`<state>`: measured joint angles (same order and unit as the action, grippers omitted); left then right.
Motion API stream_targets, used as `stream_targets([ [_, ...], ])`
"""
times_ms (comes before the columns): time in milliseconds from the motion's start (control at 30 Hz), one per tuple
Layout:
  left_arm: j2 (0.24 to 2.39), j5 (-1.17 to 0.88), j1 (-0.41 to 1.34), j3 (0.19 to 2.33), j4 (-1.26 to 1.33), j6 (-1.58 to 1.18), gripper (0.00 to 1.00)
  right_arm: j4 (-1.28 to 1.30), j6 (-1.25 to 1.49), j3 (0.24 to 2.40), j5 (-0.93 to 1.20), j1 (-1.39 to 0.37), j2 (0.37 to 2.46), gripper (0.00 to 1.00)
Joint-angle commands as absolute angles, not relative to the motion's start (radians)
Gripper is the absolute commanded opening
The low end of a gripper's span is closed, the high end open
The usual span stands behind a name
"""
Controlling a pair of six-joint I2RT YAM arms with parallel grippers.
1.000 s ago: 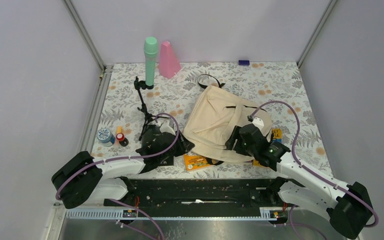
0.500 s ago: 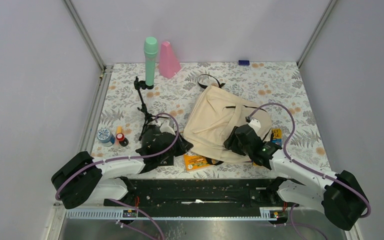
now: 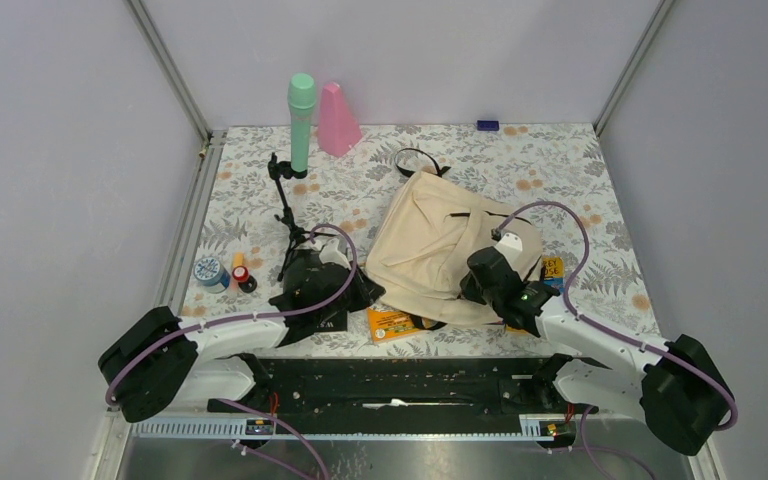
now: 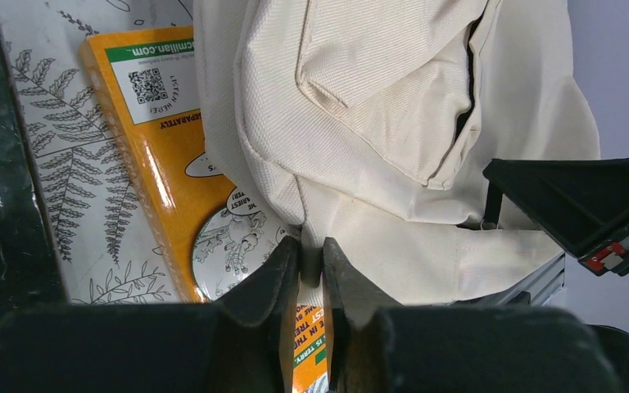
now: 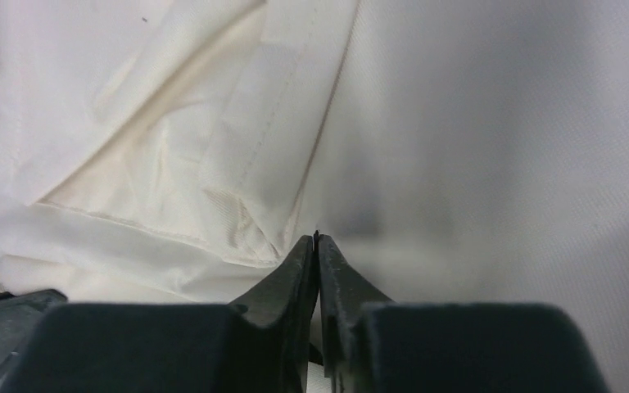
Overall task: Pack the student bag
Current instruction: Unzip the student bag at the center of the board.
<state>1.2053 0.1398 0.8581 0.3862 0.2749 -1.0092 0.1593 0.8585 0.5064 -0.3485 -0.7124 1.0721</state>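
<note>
The student bag (image 3: 425,235), cream fabric with black straps, lies flat at the table's middle right. My left gripper (image 3: 370,292) is at its near left edge. In the left wrist view the left gripper (image 4: 309,260) is shut on a fold of the bag's cream cloth (image 4: 393,106), above an orange book (image 4: 164,139). My right gripper (image 3: 468,285) rests on the bag's near right part. In the right wrist view the right gripper (image 5: 318,239) has its tips pressed together against the bag (image 5: 172,123).
The orange book (image 3: 392,324) lies partly under the bag's near edge. A small black tripod (image 3: 285,215), a green bottle (image 3: 301,122) and a pink cone (image 3: 338,120) stand at the back left. A jar with a blue and white lid stands left. A yellow box (image 3: 552,268) sits beside the bag.
My right gripper has moved down onto the bag and closed from wide open. My left gripper's jaws have tightened on the cloth fold. The bag has barely shifted.
</note>
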Motion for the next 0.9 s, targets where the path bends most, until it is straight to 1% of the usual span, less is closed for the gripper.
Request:
stream_targets([
  [0, 1.187, 0.152, 0.861, 0.442, 0.267, -0.973, 0.00, 0.091, 0.802, 0.562, -0.405, -0.711, 1.052, 0.06],
  [33, 1.188, 0.153, 0.861, 0.446, 0.262, -0.966, 0.00, 0.087, 0.793, 0.564, -0.406, -0.712, 1.057, 0.01],
  [67, 1.189, 0.155, 0.861, 0.452, 0.257, -0.958, 0.00, 0.085, 0.790, 0.567, -0.409, -0.710, 1.065, 0.00],
  [267, 1.196, 0.177, 0.858, 0.539, 0.188, -0.853, 0.00, 0.031, 0.762, 0.544, -0.404, -0.712, 1.075, 0.00],
  [367, 1.192, 0.208, 0.846, 0.590, 0.137, -0.784, 0.00, -0.021, 0.702, 0.540, -0.388, -0.711, 1.058, 0.00],
  [567, 1.184, 0.231, 0.778, 0.648, 0.101, -0.693, 0.00, 0.032, 0.562, 0.606, -0.403, -0.713, 1.009, 0.00],
  [733, 1.188, 0.215, 0.747, 0.706, 0.093, -0.640, 0.00, 0.080, 0.496, 0.656, -0.383, -0.720, 1.047, 0.00],
  [867, 1.208, 0.223, 0.729, 0.759, 0.060, -0.599, 0.00, 0.113, 0.469, 0.681, -0.468, -0.778, 1.044, 0.00],
])
